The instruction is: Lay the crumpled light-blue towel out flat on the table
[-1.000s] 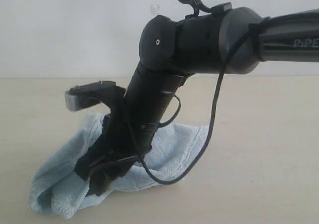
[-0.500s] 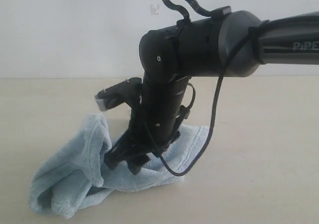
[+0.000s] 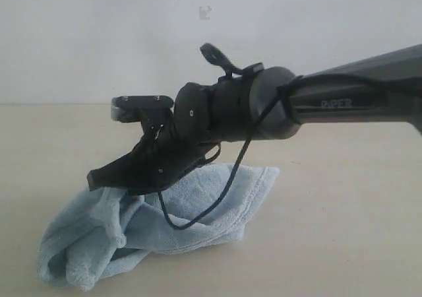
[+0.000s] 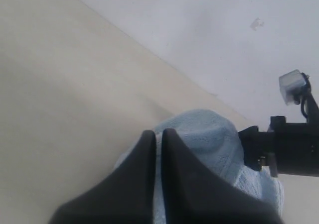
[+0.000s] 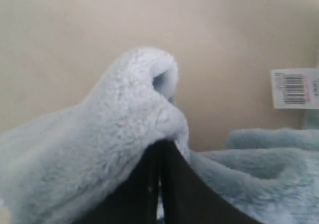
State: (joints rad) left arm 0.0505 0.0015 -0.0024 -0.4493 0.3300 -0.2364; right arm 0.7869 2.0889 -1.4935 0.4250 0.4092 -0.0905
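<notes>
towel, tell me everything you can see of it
The towel is pale light-blue plush fleece with a stitched hem and a white barcode tag. It lies crumpled and folded over itself on the beige table, not spread. The right claw, shut, pinches a raised fold; the shut left claw is held well clear of it.
</notes>
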